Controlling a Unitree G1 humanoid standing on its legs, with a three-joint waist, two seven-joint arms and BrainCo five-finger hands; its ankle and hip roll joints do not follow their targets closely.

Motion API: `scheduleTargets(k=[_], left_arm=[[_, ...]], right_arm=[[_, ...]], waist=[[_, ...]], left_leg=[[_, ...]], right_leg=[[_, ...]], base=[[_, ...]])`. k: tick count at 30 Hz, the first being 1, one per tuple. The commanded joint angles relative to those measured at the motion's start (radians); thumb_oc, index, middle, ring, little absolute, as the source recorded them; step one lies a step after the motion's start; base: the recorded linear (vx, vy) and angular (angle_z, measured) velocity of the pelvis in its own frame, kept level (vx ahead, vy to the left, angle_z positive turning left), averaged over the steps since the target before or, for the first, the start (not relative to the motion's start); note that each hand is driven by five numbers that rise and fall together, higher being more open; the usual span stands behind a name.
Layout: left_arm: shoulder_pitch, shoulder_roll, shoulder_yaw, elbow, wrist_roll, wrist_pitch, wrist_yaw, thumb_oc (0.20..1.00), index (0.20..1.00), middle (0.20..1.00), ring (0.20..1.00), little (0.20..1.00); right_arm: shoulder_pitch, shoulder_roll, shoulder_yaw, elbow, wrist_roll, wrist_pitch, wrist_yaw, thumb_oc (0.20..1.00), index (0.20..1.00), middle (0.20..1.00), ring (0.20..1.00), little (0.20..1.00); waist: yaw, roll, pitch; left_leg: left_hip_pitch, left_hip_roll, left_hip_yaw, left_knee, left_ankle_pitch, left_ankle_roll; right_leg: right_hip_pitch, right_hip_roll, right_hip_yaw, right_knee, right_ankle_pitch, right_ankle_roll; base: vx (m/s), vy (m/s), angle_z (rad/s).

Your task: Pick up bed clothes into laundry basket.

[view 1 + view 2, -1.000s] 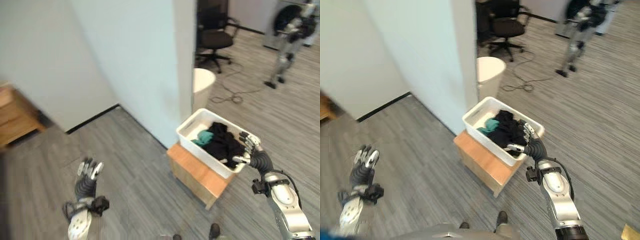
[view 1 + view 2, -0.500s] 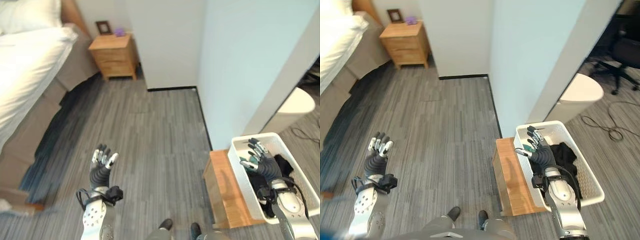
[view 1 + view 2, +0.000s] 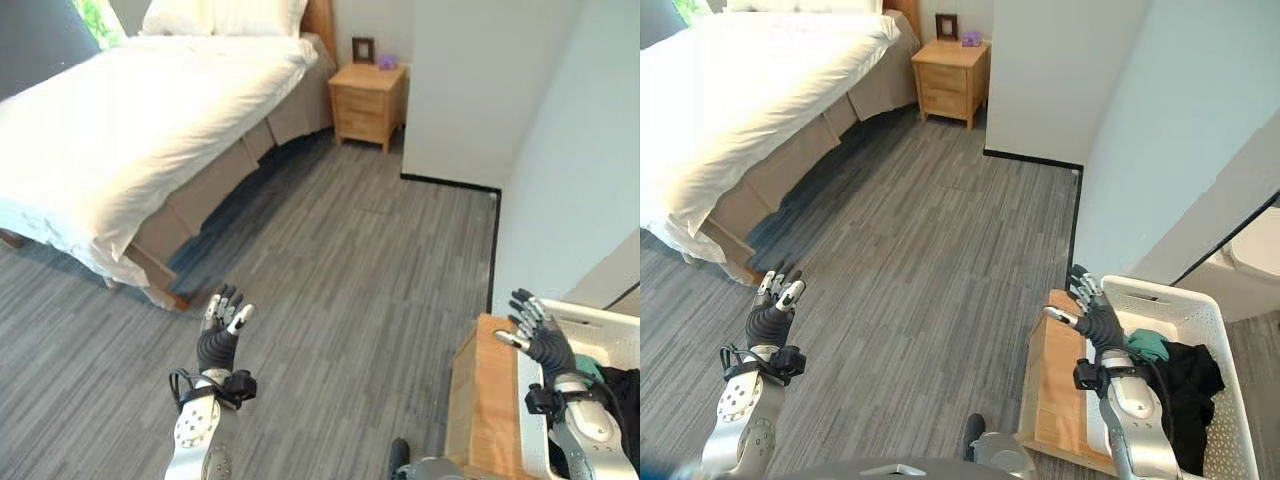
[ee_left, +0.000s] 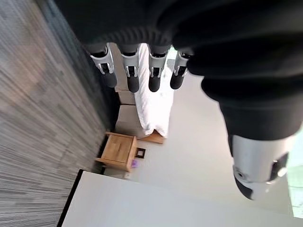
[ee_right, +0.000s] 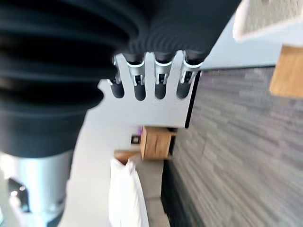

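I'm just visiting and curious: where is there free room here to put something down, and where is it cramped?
The grey plank floor between the bed and the white wall is open. The white bedcover is bare too. It is crowded at the right: the laundry basket holds dark clothes and covers much of its wooden stand.

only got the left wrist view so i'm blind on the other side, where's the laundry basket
Observer: The white laundry basket sits on a low wooden stand at the robot's right.
Operator: anything in it yet
Observer: Yes, dark clothes and a teal piece lie inside it.
Operator: is anything being carried on that side
Observer: No, the right hand is open, raised near the basket's rim, and holds nothing.
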Motion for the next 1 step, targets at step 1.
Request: scheduleTargets(k=[1], left_arm=[[0.026,0.036,0.079,-0.042,0.018,-0.071,0.011,1.000,1.000,1.000,1.000,1.000]], right_arm=[[-0.041,-0.003,0.023,-0.015,0.036,-0.022,0.032,1.000,1.000,1.000,1.000,1.000]], waist=[[0.028,-0.045,-0.038]], left_leg=[[-0.024,-0.020,-0.043,-0.017,0.064,0.013]], right_leg=[[0.109,-0.105,0.110,-0.051,0.004,0.071]], base=[[-0.03,0.056,0.15]])
